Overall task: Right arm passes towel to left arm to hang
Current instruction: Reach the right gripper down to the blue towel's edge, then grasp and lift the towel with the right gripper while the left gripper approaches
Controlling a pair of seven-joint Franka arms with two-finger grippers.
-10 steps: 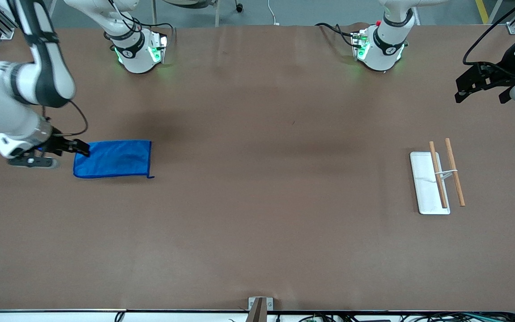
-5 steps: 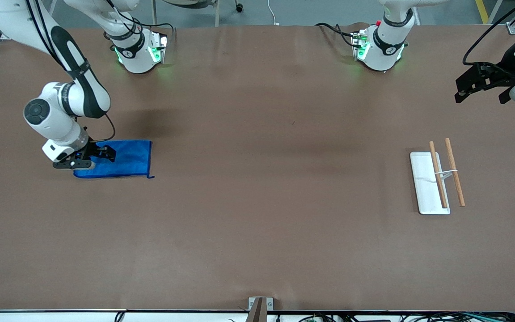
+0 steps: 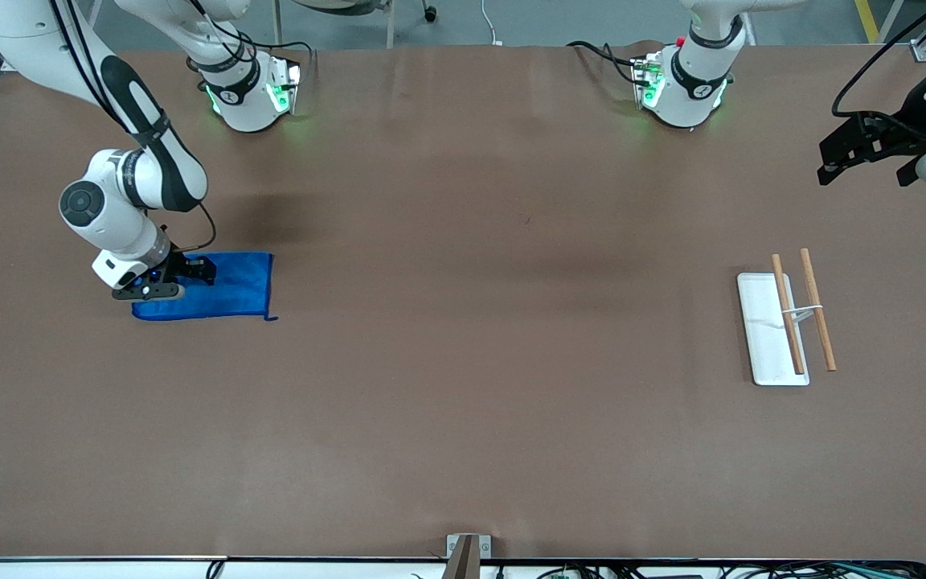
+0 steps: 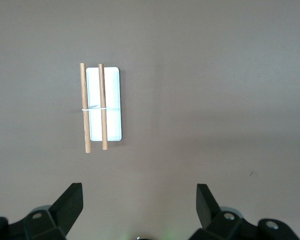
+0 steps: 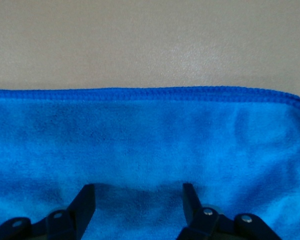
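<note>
The bright blue towel point(image 3: 226, 287) lies flat on the brown table near the right arm's end. My right gripper point(image 3: 207, 271) is open just above the towel's end nearest that table end. In the right wrist view the towel point(image 5: 150, 145) fills most of the picture, and the open right gripper point(image 5: 139, 192) has a fingertip point(image 5: 88, 192) at each side over the cloth. My left gripper point(image 3: 865, 161) is open and empty, held high at the left arm's end of the table. In the left wrist view it point(image 4: 139, 192) looks down on the rack.
A white base plate point(image 3: 768, 330) with two wooden rods point(image 3: 818, 310) stands on the table near the left arm's end. It also shows in the left wrist view point(image 4: 112, 105). The brown table point(image 3: 463, 362) stretches between towel and rack.
My right arm has lowered its gripper over the towel's end. The towel and the left arm have not moved.
</note>
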